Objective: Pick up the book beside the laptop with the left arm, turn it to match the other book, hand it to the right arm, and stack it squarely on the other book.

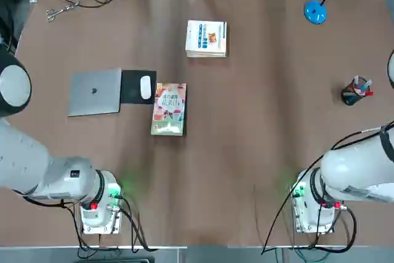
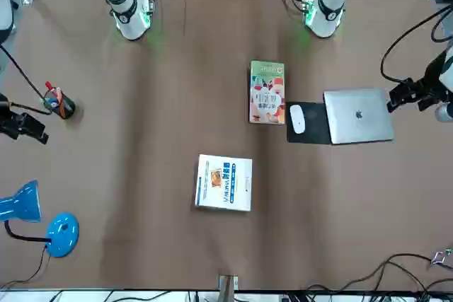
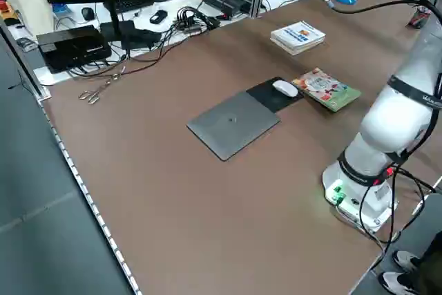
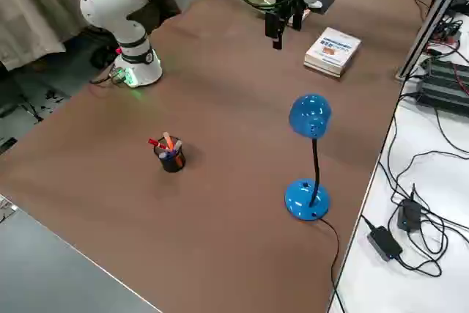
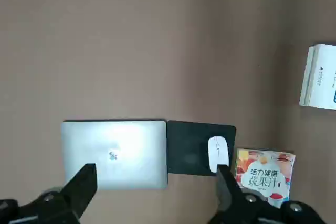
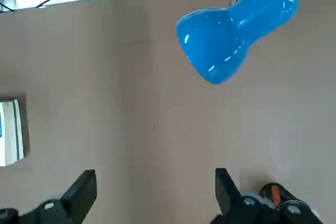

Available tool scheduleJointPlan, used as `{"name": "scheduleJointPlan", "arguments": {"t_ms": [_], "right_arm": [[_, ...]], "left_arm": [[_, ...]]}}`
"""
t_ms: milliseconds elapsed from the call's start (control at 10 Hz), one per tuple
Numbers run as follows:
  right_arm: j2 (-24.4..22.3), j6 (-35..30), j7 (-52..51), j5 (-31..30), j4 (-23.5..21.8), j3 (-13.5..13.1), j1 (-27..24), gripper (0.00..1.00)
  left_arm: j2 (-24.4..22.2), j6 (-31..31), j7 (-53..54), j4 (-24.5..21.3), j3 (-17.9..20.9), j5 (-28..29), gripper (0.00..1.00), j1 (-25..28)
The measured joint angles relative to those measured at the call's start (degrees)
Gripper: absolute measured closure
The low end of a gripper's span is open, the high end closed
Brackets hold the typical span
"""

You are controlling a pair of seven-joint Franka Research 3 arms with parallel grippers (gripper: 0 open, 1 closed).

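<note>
Green-bordered colourful book (image 1: 168, 109) reads "蔬果汁", flat by the black mouse pad (image 1: 133, 86); silver-grey laptop (image 1: 94, 92) shows a dark logo. Left gripper (image 5: 152, 195) and right gripper (image 6: 152, 195) both spread wide, empty.

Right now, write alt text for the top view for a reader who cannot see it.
A colourful book lies flat mid-table, just right of a mouse pad and closed laptop. A white book lies apart, toward the far edge. Both arm bases sit at the near edge; a pen cup and blue lamp stand at right.

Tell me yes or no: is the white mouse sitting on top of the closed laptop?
No. In the top view the white mouse rests on the black mouse pad, which lies between the laptop and the colourful book.
</note>
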Motion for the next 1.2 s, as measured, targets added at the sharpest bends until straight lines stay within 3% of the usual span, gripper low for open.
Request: {"name": "scheduleJointPlan", "arguments": {"t_ms": [500, 700, 800, 900, 1000, 1200], "right_arm": [[0.00, -0.58, -3.83, 0.00, 0.00, 0.03, 0.06, 0.00], [0.00, -0.54, -3.95, 0.00, 0.00, 0.00, 0.03, 0.00], [0.00, -0.55, -4.01, 0.00, 0.00, -0.04, 0.00, 0.00], [0.00, -0.54, -4.06, 0.00, 0.00, -0.06, 0.00, 0.00], [0.00, -0.50, -4.10, 0.00, 0.00, -0.06, 0.00, 0.00], [0.00, -0.46, -4.15, 0.00, 0.00, -0.05, 0.02, 0.00]], "left_arm": [[0.09, -0.10, -0.02, 0.00, -0.63, 0.00, 0.00, -0.07], [-0.52, -3.19, -2.42, -0.72, -1.17, -4.25, 0.03, 0.11], [-1.77, -3.82, -3.58, -3.22, -1.24, -7.51, 0.04, 0.12], [-3.87, -2.51, -4.09, -7.71, -1.30, -9.81, 0.04, 0.14], [-7.18, 1.72, -4.14, -14.99, -1.35, -13.36, 0.01, 0.16], [-14.84, 9.51, -2.79, -33.45, -1.74, -20.39, 0.00, 0.10]]}}
